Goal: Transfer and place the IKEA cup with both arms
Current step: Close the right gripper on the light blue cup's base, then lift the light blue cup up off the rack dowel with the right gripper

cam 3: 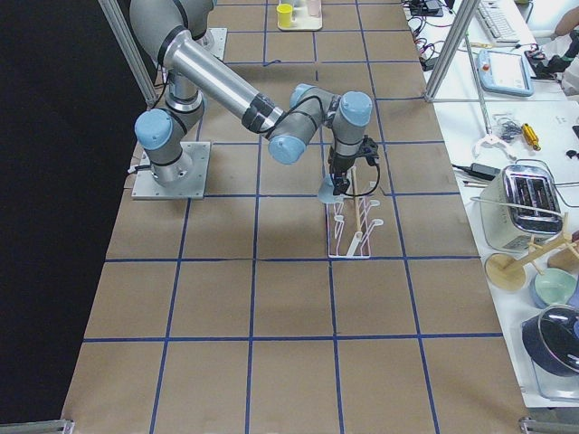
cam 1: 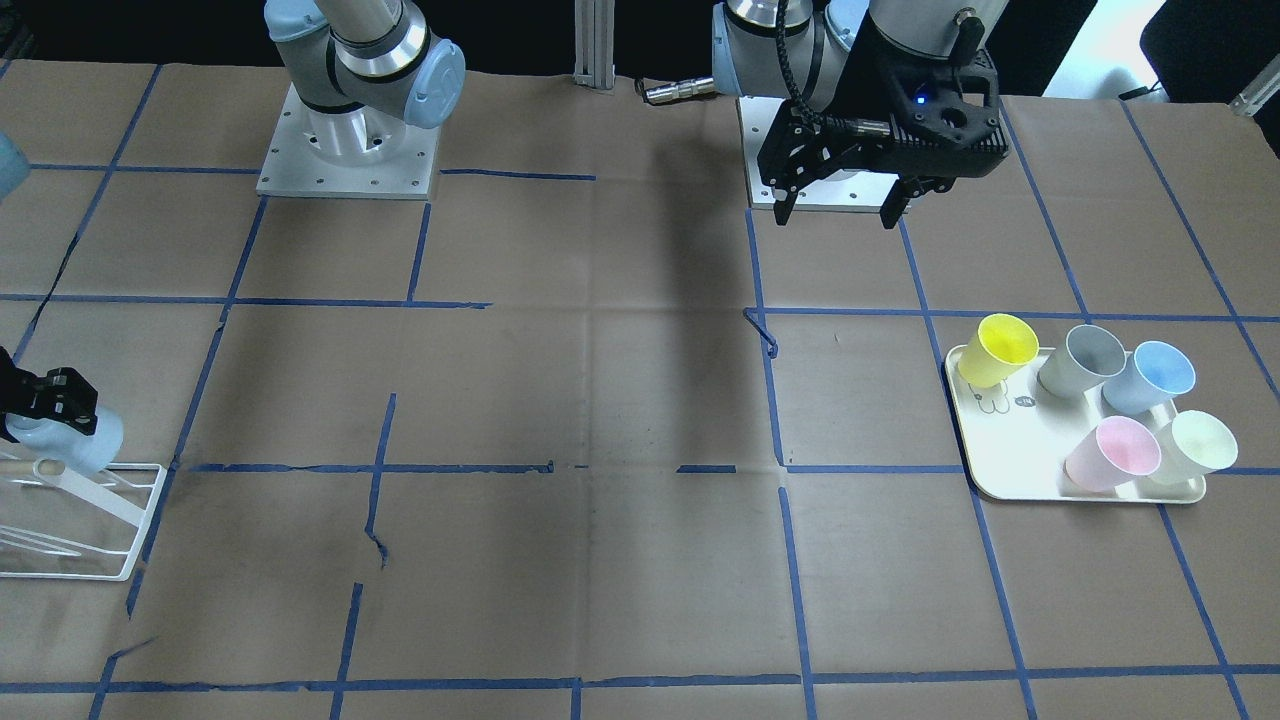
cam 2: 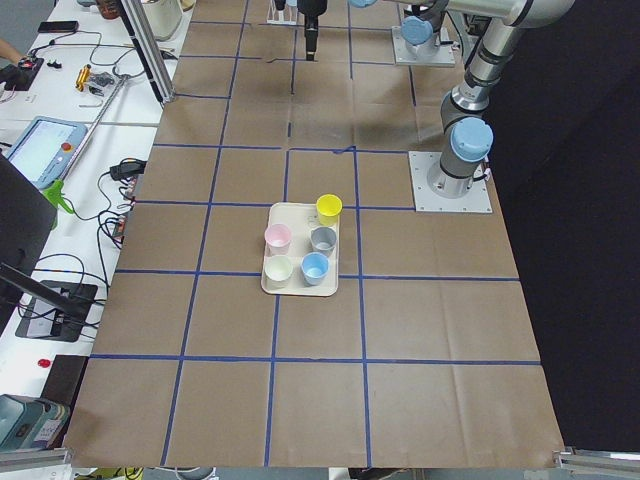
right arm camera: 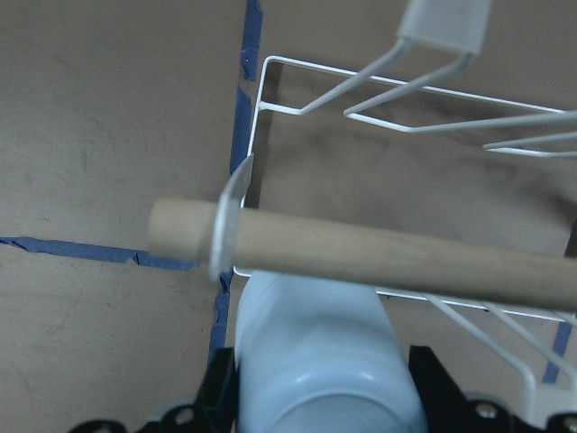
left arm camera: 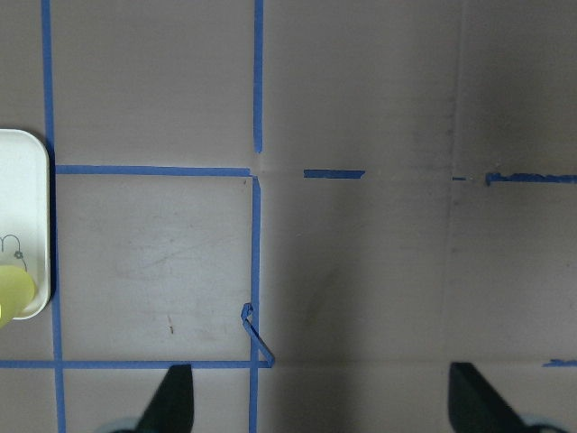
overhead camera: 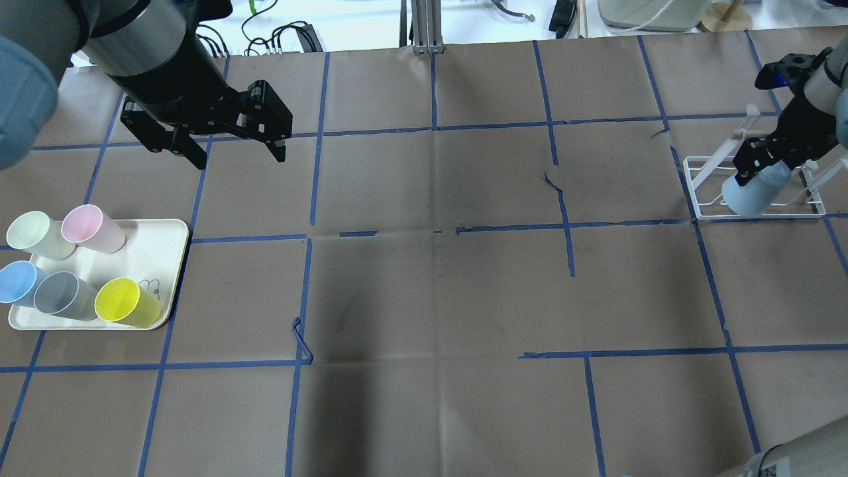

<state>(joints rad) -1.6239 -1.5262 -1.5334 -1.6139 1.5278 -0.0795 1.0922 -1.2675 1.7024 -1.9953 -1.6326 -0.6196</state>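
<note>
My right gripper [overhead camera: 768, 156] is closing on the IKEA cup [overhead camera: 752, 192], tilted over a corner of the white wire rack [overhead camera: 689, 179] with its far end close to the rack's wooden bar [right arm camera: 406, 257]. My left gripper [overhead camera: 240, 159] hangs wide open and empty above the table near the tray [overhead camera: 165, 232]. Hazard: if the cup catches the bar or a wire prong, its smooth tapered wall may slip in my jaws, and lifting before my grip is firm may let it topple off the rack.
</note>
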